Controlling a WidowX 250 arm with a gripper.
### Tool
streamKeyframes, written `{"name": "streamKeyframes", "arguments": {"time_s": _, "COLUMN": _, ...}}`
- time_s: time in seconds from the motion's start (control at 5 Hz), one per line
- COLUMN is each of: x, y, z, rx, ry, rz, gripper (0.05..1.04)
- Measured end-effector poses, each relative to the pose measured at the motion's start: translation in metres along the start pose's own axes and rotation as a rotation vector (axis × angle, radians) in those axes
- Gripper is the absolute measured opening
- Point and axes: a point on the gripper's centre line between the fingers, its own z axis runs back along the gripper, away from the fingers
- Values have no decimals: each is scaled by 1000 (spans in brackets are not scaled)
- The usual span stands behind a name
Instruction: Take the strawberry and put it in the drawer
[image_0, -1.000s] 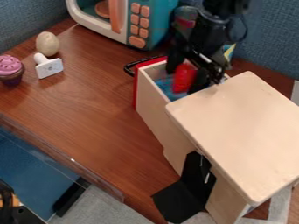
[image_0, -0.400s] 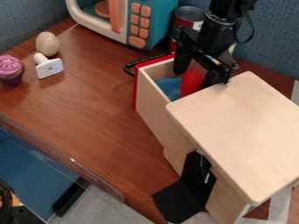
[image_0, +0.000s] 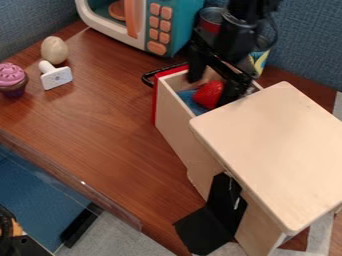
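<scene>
Reddish-brown wood grain covers the tabletop, slanting down toward the camera until it meets a see-through plastic edge at the lower left. Nearest of all, in the bottom left corner, sits a dark object with an orange patch, beside a blue surface. Along the bottom, a black angled bracket stands against the side of a pale wooden cabinet, whose smooth, round-cornered top takes up much of the right side. Beyond that top, the drawer is pulled out, with its red front and black handle facing away toward the upper left and a blue lining inside. Within its walls is the red strawberry, beneath the black gripper, which hangs down over the opening with its two fingers spread apart, one on either side of the fruit; whether either one touches it, I cannot tell. Over on the left are a pink-topped cupcake, a white stamp-like piece with a rounded knob, and, just past that, a beige egg. Farther back stands a teal and white toy microwave with orange buttons, then a can partly behind the arm, and finally a blue fabric wall.
</scene>
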Motion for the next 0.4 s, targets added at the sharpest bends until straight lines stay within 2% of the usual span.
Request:
{"name": "streamKeyframes", "arguments": {"time_s": 0.2, "x": -18, "y": 25, "z": 5, "rx": 40, "ry": 0, "rz": 11, "gripper": 1001}}
{"name": "streamKeyframes", "arguments": {"time_s": 0.4, "x": -36, "y": 46, "z": 15, "rx": 37, "ry": -19, "rz": 31, "gripper": 1001}}
